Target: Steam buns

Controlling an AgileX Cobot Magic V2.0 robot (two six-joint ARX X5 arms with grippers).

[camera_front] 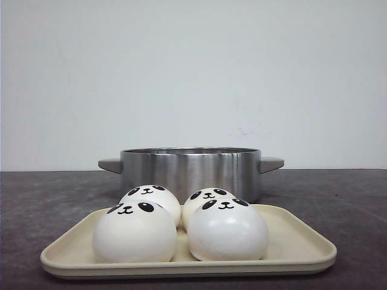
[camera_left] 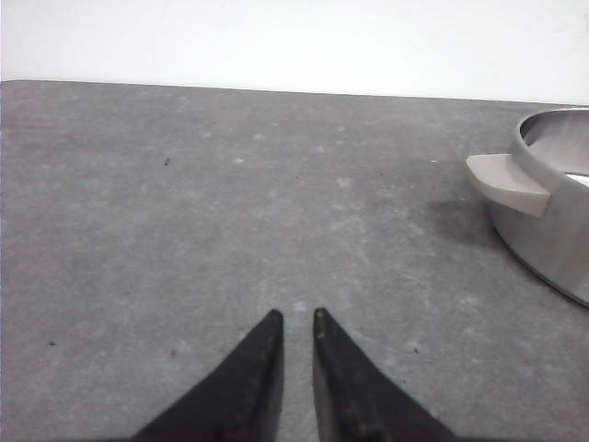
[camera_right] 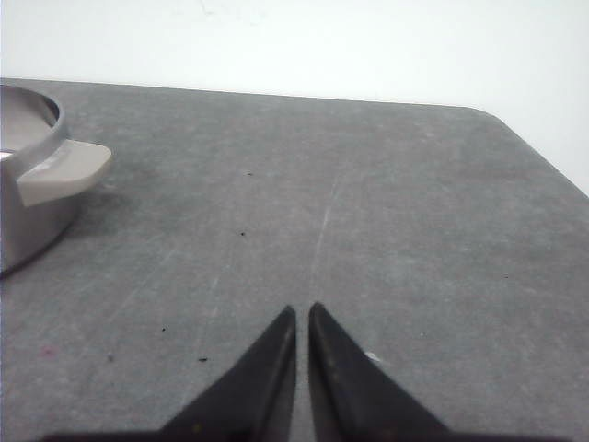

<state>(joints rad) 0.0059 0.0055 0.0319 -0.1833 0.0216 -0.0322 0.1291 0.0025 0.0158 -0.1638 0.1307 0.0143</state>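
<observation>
Clearly four white panda-faced buns [camera_front: 134, 232] clustered on tray [camera_front: 302, 246].

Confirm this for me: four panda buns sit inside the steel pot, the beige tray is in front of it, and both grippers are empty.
Not quite. The four buns sit on the beige tray, not inside the steel pot behind it, as the front view shows. The rest holds: left gripper and right gripper hold nothing.

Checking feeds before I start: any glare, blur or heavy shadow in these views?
Front view: even, soft light; streaky reflections on the pot, buns sharp with faint highlights. Left wrist view: left gripper fingertips soft and dark, pot handle casts a mild shadow. Right wrist view: right gripper similarly soft, table clear.
</observation>
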